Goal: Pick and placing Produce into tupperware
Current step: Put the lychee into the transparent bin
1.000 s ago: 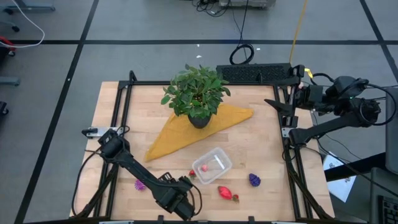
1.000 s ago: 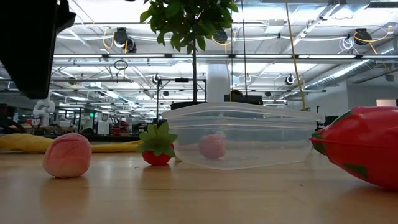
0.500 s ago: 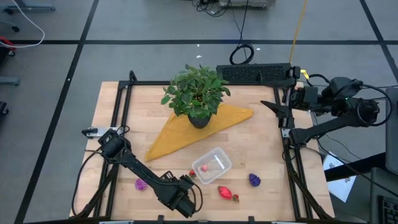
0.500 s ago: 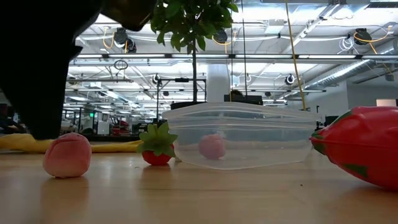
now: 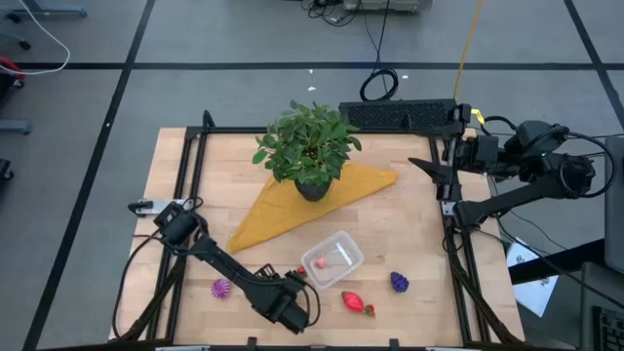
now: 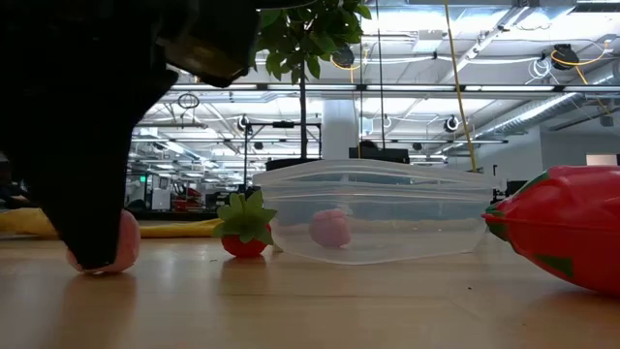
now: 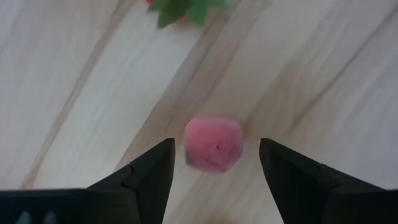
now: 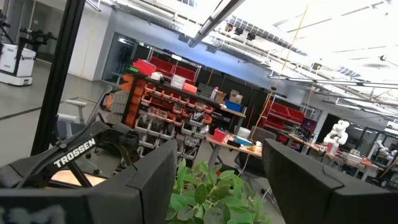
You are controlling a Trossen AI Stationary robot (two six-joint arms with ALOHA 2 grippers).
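The left gripper (image 7: pixel 214 165), fingers spread, straddles a pink fruit (image 7: pixel 213 144) without touching it, half hiding it in the low view.

Wooden table (image 5: pixel 409 229) with light planks, framed by black rails. Leafy green potted plant (image 5: pixel 308 144) stands toward the far middle of the table in a black pot (image 5: pixel 313 189); the pot sits on the wide end of a mustard-yellow cloth (image 5: pixel 292 211) spread as a long triangle, one tip pointing toward the near left. Black keyboard-like unit (image 5: pixel 400 114) lies along the far edge, just beside a coiled black cable (image 5: pixel 379 85) on the grey floor. Background in right wrist view: shelving with red bins (image 8: pixel 163 93).
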